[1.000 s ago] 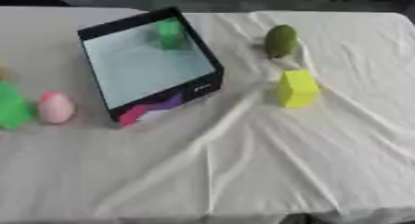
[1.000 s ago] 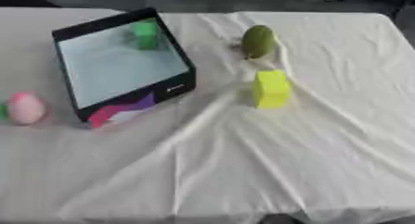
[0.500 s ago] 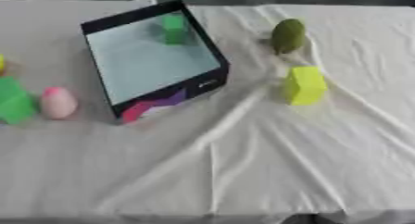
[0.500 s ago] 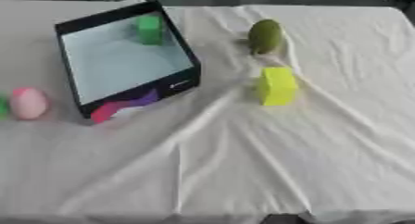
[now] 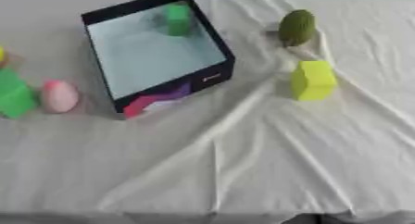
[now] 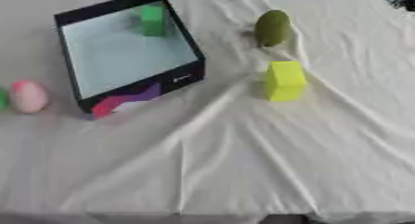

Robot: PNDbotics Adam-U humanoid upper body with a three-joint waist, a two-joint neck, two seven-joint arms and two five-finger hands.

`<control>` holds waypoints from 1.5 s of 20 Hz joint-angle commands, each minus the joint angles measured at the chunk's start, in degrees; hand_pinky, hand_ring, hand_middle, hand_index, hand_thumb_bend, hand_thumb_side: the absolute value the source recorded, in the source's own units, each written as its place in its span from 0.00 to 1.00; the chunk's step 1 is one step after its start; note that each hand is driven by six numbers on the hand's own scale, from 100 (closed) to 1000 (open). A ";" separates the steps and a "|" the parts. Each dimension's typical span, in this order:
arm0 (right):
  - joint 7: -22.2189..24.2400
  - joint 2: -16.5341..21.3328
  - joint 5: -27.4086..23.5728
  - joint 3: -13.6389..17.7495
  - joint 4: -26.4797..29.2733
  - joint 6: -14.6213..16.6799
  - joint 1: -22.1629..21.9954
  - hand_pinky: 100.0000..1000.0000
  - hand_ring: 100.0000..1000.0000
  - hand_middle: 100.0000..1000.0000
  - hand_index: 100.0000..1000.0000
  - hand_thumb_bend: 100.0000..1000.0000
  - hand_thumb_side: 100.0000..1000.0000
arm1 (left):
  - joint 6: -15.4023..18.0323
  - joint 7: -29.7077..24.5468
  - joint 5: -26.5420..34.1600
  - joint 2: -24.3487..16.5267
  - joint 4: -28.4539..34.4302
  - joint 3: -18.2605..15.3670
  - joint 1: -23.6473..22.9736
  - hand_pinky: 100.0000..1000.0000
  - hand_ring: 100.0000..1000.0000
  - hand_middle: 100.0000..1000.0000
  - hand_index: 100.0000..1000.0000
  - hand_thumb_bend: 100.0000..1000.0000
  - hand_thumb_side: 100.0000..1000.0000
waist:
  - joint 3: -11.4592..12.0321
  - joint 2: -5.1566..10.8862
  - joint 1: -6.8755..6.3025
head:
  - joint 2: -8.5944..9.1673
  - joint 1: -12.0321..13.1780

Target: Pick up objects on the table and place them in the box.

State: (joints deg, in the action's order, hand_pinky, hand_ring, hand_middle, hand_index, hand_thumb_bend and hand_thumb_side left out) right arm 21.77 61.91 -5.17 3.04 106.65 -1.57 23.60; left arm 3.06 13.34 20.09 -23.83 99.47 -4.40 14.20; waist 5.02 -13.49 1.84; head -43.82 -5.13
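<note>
A black-walled box (image 5: 217, 52) with a pale floor lies on the white cloth at upper left. A green block (image 5: 178, 19) rests inside it near the far wall. To the right of the box stands a yellow-green block (image 5: 313, 80), and behind that an olive-green oval fruit (image 5: 297, 27). Left of the box lie a pink egg shape (image 5: 59, 96) and a bright green block (image 5: 14, 94). A sliver of something yellow (image 5: 3, 55) shows at the left edge. Neither hand shows in either view.
The white tablecloth (image 5: 243, 163) is creased, with ridges running from the yellow-green block toward the front. Its front edge runs along the bottom of the views.
The whole picture has shifted and the things sit slightly higher and larger, so the camera has moved. The objects themselves have not moved.
</note>
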 commanded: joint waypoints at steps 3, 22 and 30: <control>3.92 4.33 3.96 -3.04 2.30 0.51 1.22 0.98 0.90 0.85 1.00 0.00 0.05 | -0.12 -0.05 -0.36 -1.27 1.18 -0.31 0.73 0.76 0.81 0.74 0.73 0.00 0.76 | 0.26 -0.19 -0.61 | -0.30 -0.71; 13.22 1.77 19.10 -16.73 0.17 -1.81 6.56 1.00 0.96 0.89 1.00 0.29 0.22 | -0.63 -1.42 -0.37 -1.40 0.79 0.88 0.92 0.76 0.82 0.74 0.73 0.00 0.76 | 1.03 0.34 -0.38 | -0.28 -2.02; 12.65 -0.44 24.53 -19.91 1.27 -3.93 6.61 0.98 0.91 0.87 1.00 0.29 0.24 | -0.68 -1.71 -0.40 -1.41 0.58 1.11 0.87 0.76 0.82 0.74 0.73 0.00 0.76 | 1.02 0.56 -0.42 | -0.19 -2.50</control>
State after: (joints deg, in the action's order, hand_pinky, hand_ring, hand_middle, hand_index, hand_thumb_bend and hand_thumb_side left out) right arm 34.38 60.36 18.70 -17.18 107.37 -5.20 29.28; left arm 2.22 11.87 19.84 -23.83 99.43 -3.26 14.63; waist 6.04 -13.49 1.84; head -43.82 -7.43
